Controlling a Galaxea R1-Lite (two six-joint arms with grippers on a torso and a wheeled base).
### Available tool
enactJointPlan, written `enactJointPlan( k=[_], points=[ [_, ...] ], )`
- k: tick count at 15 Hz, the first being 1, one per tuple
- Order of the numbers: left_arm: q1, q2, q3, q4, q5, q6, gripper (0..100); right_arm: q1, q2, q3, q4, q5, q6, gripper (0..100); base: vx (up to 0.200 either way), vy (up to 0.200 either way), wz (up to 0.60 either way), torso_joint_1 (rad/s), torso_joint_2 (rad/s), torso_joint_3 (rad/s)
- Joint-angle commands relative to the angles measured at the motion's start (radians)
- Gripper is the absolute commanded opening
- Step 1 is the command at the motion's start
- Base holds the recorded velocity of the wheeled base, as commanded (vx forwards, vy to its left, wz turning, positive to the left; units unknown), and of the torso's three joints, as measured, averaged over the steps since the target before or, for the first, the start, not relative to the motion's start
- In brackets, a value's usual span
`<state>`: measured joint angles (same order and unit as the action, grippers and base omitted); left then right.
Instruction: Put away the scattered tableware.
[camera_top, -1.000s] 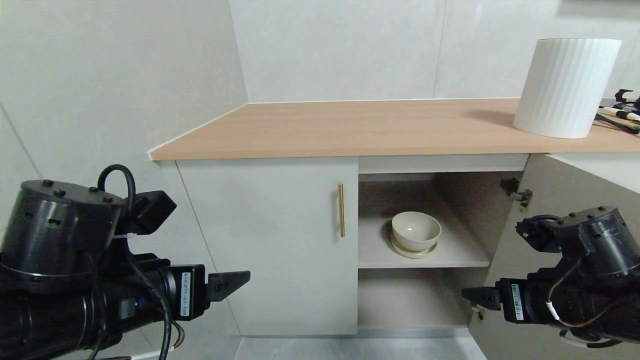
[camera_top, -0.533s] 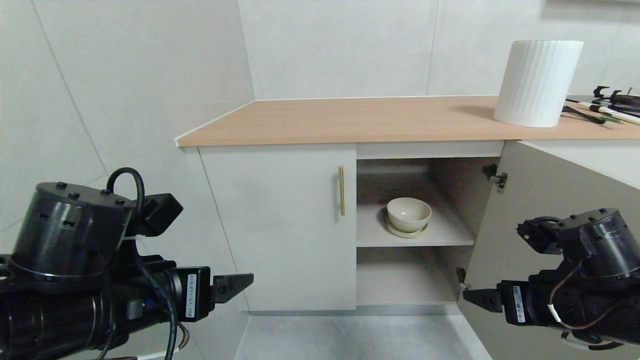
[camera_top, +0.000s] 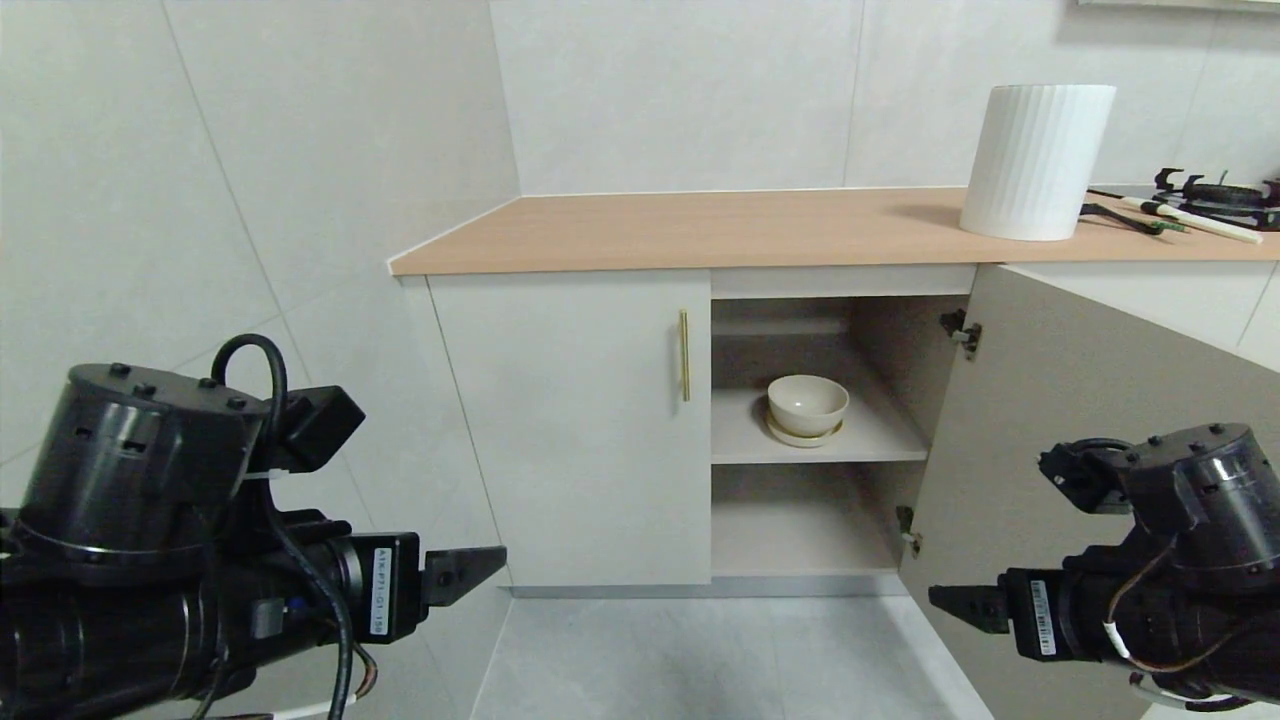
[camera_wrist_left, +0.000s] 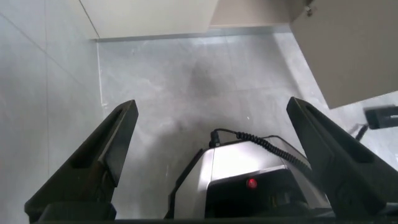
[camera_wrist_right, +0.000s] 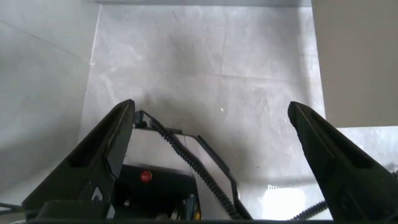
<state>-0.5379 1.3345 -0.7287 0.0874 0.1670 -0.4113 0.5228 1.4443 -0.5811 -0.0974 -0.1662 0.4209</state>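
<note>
Nearest, the left gripper (camera_top: 462, 574) hangs low on the left above the grey tiled floor (camera_top: 700, 650), its fingers spread wide with nothing between them. The right gripper (camera_top: 958, 607) sits at the same height on the right, equally wide apart and empty, just in front of the open door (camera_top: 1040, 430) of the cabinet (camera_top: 570, 430). That door swings out toward the robot on the right. The closed door (camera_top: 580, 400) on the left carries an upright brass handle (camera_top: 684, 354). Inside the open half, a cream bowl (camera_top: 808, 402) stands upright on a plate (camera_top: 800, 437) on the upper shelf (camera_top: 880, 440), towards its left side. Above lies a wooden countertop (camera_top: 700, 228), with a white ribbed container (camera_top: 1036, 162) near its right end. Beside it are slim items (camera_top: 1170, 212), possibly brushes, too small to tell
</note>
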Motion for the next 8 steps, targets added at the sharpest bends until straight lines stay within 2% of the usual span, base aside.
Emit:
enactJointPlan(
  k=[1,8],
  points=[
    [-0.001,-0.001,0.0,0.0,0.0,0.0,100,0.002,-0.047,0.003,0.001,-0.001,-0.001,100,0.0,0.0,0.0,0.0,0.0,0.0],
    [-0.001,0.0,-0.001,0.0,0.005,0.0,100,0.002,-0.091,0.035,0.001,-0.001,-0.004,100,0.0,0.0,0.0,0.0,0.0,0.0]
  ],
)
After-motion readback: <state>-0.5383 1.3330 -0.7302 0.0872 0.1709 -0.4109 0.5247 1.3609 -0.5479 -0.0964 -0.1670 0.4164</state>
